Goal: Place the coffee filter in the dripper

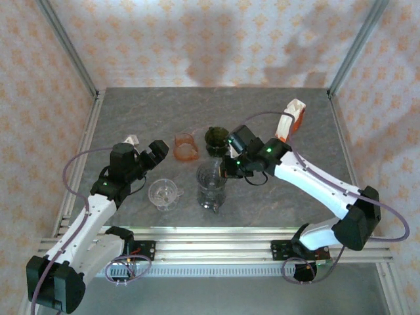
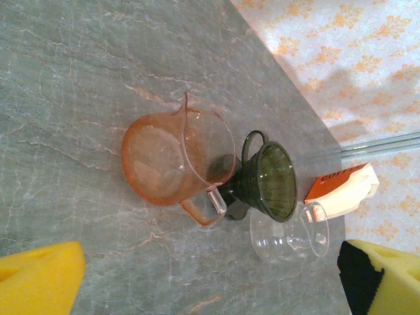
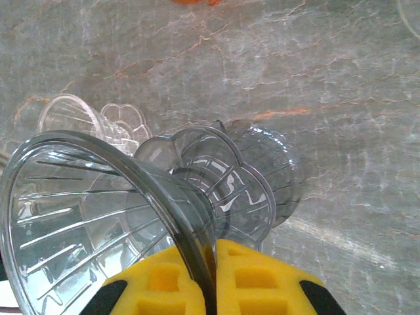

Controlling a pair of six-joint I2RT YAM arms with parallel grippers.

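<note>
Right gripper (image 3: 211, 279) pinches the clear dripper (image 3: 98, 197) by its thin rim, mid-tabletop. That rim could slip and the dripper topple. Left gripper (image 1: 149, 154) hangs wide open. The filter pack (image 1: 292, 118) sits by the far right corner, well apart.

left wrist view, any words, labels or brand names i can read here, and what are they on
"COFF..." in dark letters on the orange face of the filter box; the rest of the word is too blurred to read.
Any other print on that box is too small to read, in the top view as well.
No text shows on the orange pitcher, the dark dripper or the clear dripper.
</note>
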